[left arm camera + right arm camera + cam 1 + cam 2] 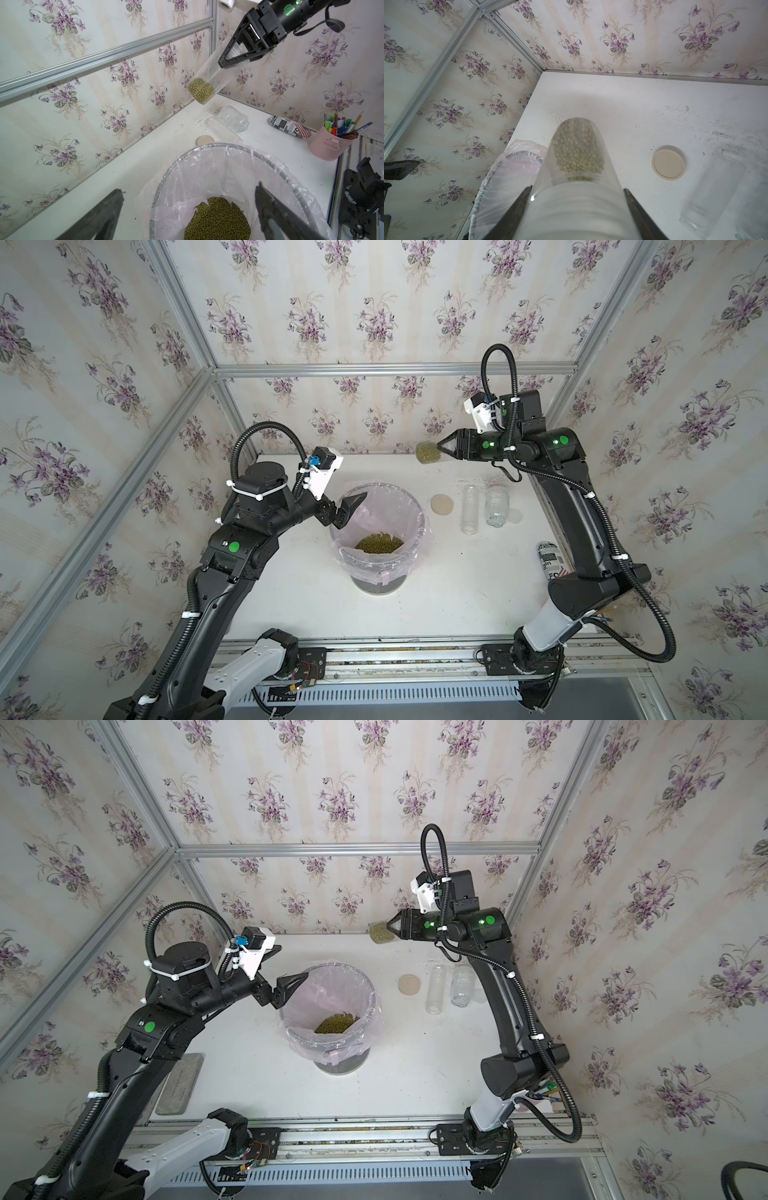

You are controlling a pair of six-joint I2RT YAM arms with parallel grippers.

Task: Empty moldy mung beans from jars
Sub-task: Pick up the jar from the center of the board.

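**A:** We log the white table (pixel 457 597) first. Mid-table stands the mesh bin (pixel 424 517) with its pink liner, and a heap of mung beans (pixel 378 542) lies in the bottom.

**B:** We put the left gripper (pixel 352 511) at the bin's left rim, jaws spread wide and empty.

**A:** The right gripper (pixel 440 452) pinches a clear jar (pixel 209 83) aloft near the back wall, apart from the bin. The jar is tilted, with its beans (pixel 201 90) packed in the far, lower end.

**B:** Right of the bin we note a tall empty jar (pixel 469 510) beside a squat empty jar (pixel 496 506). A tan lid (pixel 441 504) lies flat between the bin and the tall one.
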